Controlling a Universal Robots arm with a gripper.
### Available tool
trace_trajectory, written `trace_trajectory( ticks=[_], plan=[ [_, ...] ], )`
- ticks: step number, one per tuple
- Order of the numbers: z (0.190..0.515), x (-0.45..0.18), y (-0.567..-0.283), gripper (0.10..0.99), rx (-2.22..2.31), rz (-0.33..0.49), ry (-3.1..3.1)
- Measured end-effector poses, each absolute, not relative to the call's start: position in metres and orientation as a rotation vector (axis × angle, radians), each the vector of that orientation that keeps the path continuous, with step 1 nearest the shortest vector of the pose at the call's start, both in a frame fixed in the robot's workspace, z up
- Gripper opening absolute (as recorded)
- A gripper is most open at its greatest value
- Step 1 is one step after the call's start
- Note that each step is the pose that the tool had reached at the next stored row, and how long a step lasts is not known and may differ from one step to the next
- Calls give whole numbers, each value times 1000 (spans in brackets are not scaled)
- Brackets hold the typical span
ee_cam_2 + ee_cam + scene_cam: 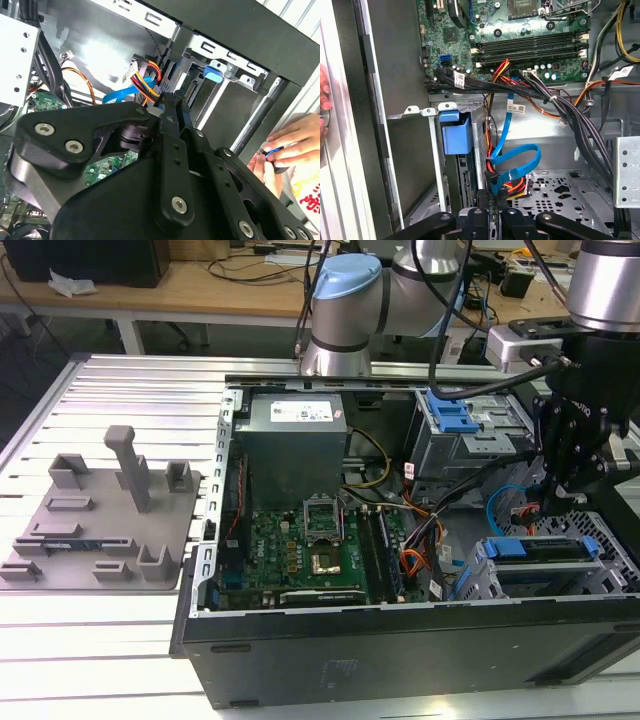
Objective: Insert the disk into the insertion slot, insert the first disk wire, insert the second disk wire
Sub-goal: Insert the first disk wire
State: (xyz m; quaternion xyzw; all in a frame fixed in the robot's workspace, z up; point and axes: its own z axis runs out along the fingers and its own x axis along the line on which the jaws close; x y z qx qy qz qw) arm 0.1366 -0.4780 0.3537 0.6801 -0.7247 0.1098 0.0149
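open pc case (400, 645) lies on a ribbed alu table (90, 650), motherboard (310, 550) facing up, grey psu (290, 435) behind it. on the exterior view's left, well apart from the case, sits a grey fixture tray (100, 525) w/ posts and blocks.

the disk (545, 548) is already in the insertion slot (612, 565), in the case corner on the exterior view's right; its blue carrier spans the cage mouth. in the first wrist view the carrier's blue tab (456, 134) stands at the cage edge, just beside the cable bundle.

arm comes in from the exterior view's top right, and the gripper (552, 502) hangs just above the cage and disk. in both wrist views the gripper (492, 199) (172, 102) has its jaws drawn together, almost no gap. they look clamped on the plug end of the blue wire (520, 155), which loops up from the tips toward the motherboard. the red/yellow/black power leads (517, 186) bunch right next to that plug. can't tell if the plug is touching the disk's socket.

a blue latch (450, 415) sits on the bigger bay, farther back in the case.

a person's hand (292, 142) rests outside the case wall, fingers on a small blue-and-dark object. the hand's edge (323, 95) also shows against the outer rail in the first wrist view.
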Motion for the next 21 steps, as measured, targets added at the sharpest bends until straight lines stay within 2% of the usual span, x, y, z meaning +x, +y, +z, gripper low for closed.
trace_trajectory(
  ticks=[5, 12, 13, 16, 21],
  plan=[
    [354, 139, -478, 165, 2115, 338, -2252],
    [354, 177, -478, 165, 2046, 163, -2140],
    [354, 178, -478, 165, 2040, 160, -2132],
    [354, 177, -476, 165, 2002, 226, -2089],
    [354, 177, -480, 165, 2021, 217, -2102]
  ],
)
